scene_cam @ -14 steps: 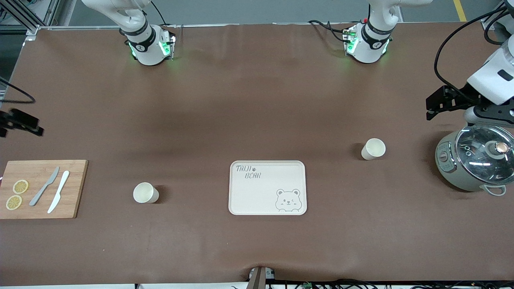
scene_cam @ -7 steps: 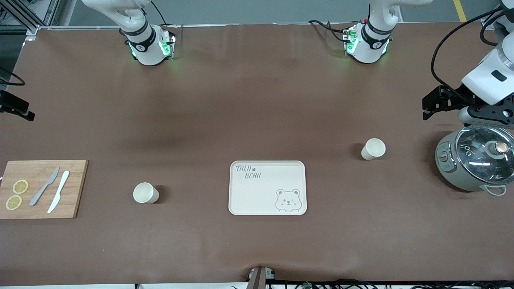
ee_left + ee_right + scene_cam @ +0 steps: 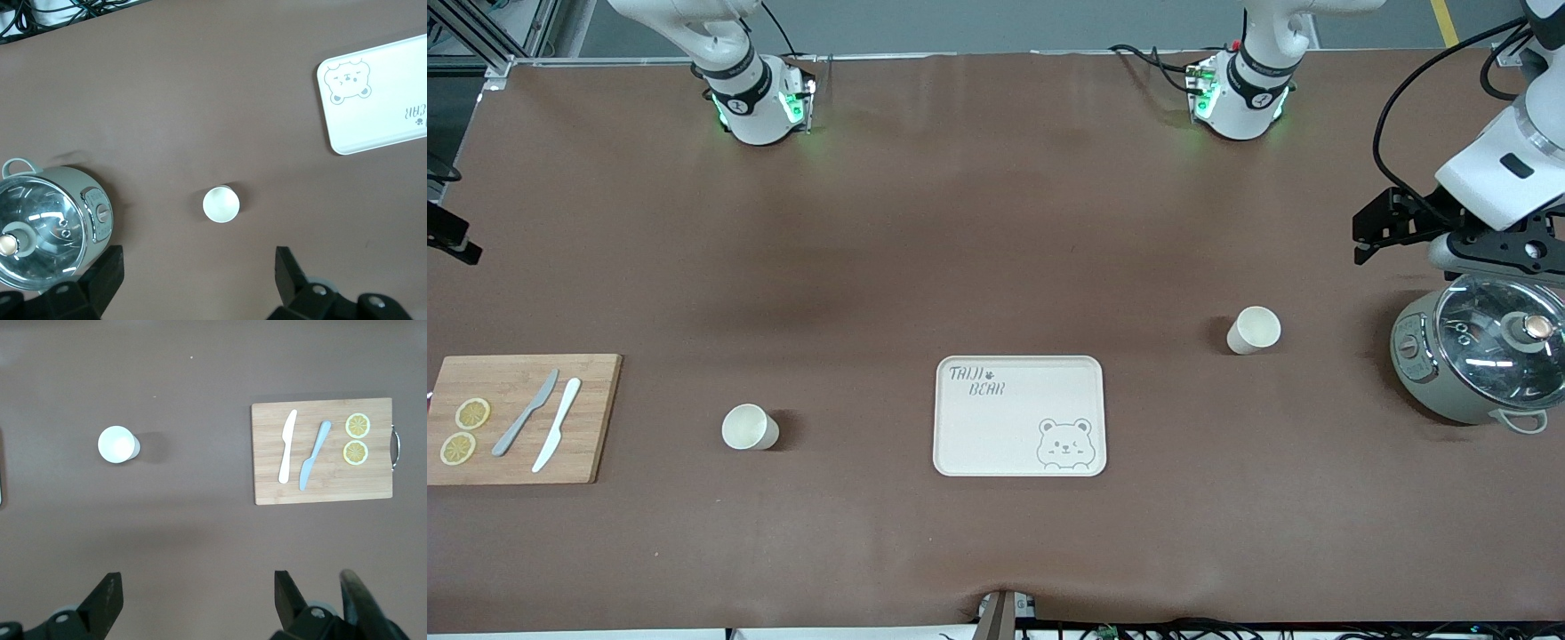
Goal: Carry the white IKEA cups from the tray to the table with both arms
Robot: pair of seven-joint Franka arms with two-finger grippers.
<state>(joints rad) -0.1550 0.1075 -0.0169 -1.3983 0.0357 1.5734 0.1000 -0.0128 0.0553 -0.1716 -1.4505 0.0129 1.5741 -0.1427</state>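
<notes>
Two white cups stand upright on the brown table. One cup [image 3: 1254, 330] is between the bear tray [image 3: 1019, 416] and the pot; it also shows in the left wrist view [image 3: 221, 203]. The other cup [image 3: 749, 427] is between the tray and the cutting board; it also shows in the right wrist view [image 3: 117, 444]. My left gripper [image 3: 1387, 227] [image 3: 197, 280] hangs high and open above the table beside the pot, empty. My right gripper [image 3: 452, 238] [image 3: 197, 600] hangs high and open at the right arm's end of the table, empty and mostly out of the front view.
A grey-green pot with a glass lid [image 3: 1480, 360] stands at the left arm's end. A wooden cutting board [image 3: 516, 418] with two knives and two lemon slices lies at the right arm's end. The tray holds nothing.
Both grippers have drifted a little. The right one has slid further out of the front view's edge. The cups and tray have not moved.
</notes>
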